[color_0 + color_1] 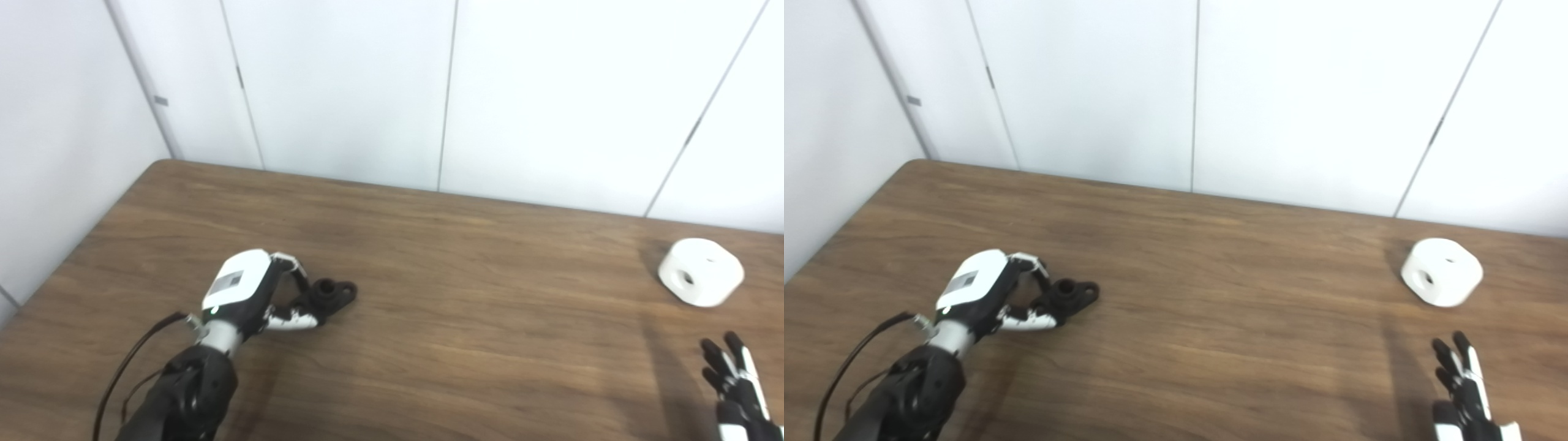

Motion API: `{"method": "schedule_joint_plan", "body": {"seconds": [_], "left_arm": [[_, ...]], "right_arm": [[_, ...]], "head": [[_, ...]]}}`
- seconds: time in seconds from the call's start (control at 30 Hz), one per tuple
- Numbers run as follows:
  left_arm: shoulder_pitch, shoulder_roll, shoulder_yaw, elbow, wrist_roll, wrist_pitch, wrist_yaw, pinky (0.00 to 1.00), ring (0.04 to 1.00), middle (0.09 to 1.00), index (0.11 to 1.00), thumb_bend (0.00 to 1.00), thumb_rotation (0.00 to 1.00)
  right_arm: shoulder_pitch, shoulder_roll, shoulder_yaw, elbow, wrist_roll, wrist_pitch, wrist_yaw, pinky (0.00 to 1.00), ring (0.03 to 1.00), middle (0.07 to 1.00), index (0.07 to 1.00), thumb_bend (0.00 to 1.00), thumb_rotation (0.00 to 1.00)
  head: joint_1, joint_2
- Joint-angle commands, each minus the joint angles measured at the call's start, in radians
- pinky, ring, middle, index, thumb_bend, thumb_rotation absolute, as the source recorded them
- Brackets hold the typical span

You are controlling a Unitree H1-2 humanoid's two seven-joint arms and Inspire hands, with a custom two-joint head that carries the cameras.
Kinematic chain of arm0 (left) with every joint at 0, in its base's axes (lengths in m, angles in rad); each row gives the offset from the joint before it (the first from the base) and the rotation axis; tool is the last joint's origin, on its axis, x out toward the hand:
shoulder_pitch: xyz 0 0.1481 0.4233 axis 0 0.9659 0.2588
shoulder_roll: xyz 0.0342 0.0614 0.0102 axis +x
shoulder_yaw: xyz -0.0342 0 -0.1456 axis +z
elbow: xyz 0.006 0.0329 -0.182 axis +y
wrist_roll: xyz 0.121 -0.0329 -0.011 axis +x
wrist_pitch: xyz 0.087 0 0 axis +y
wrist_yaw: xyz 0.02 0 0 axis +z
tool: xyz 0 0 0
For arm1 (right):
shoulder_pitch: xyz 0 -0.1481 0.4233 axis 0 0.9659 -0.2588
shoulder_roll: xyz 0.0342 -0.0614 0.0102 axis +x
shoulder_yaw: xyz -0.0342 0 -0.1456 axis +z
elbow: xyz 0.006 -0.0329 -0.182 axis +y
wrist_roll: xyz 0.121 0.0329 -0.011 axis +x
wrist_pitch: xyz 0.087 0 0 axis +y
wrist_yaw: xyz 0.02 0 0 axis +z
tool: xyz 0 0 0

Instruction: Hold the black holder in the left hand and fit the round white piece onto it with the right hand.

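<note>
On the wood-grain table, the black holder, a flanged piece with round holes, is being pinched by the left hand, its fingers curled around it. The round white piece, smooth and holed, is lying near the right edge, with the right hand being held apart below it, fingers spread and holding nothing.
</note>
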Motion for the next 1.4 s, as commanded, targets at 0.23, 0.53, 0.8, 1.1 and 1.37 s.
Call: {"method": "schedule_joint_plan", "body": {"seconds": [0.23, 0.53, 0.8, 1.1, 1.37], "left_arm": [[0.047, -0.048, -0.034, -0.072, 0.032, -0.009, -0.051, 0.67, 0.806, 0.797, 0.488, 0.52, 0.04], [0.110, -0.089, -0.103, -0.117, 0.033, -0.041, -0.078, 0.69, 0.811, 0.784, 0.489, 0.52, 0.04], [0.133, -0.134, -0.174, -0.150, 0.040, -0.056, -0.082, 0.66, 0.788, 0.781, 0.488, 0.52, 0.04], [0.126, -0.171, -0.229, -0.157, 0.066, -0.084, -0.095, 0.73, 0.836, 0.803, 0.488, 0.52, 0.04], [0.136, -0.171, -0.271, -0.126, 0.074, -0.148, -0.079, 0.73, 0.824, 0.795, 0.488, 0.52, 0.04]], "right_arm": [[-0.010, 0.066, 0.031, 0.072, -0.008, 0.012, -0.021, 0.95, 0.950, 0.916, 0.972, 0.50, 0.98], [-0.006, 0.073, 0.038, 0.064, -0.038, 0.015, -0.038, 0.93, 0.926, 0.899, 0.965, 0.51, 0.99], [-0.007, 0.073, 0.041, 0.045, -0.020, 0.041, -0.029, 0.96, 0.943, 0.905, 0.969, 0.54, 0.98], [-0.004, 0.064, 0.042, 0.018, 0.010, 0.068, -0.014, 0.93, 0.938, 0.907, 0.973, 0.54, 0.98], [-0.001, 0.067, 0.047, 0.004, -0.013, 0.081, -0.026, 0.93, 0.930, 0.902, 0.969, 0.55, 0.98]], "head": [[-0.038, 0.032], [-0.065, 0.055], [-0.069, 0.083], [-0.067, 0.106], [-0.075, 0.112]]}}
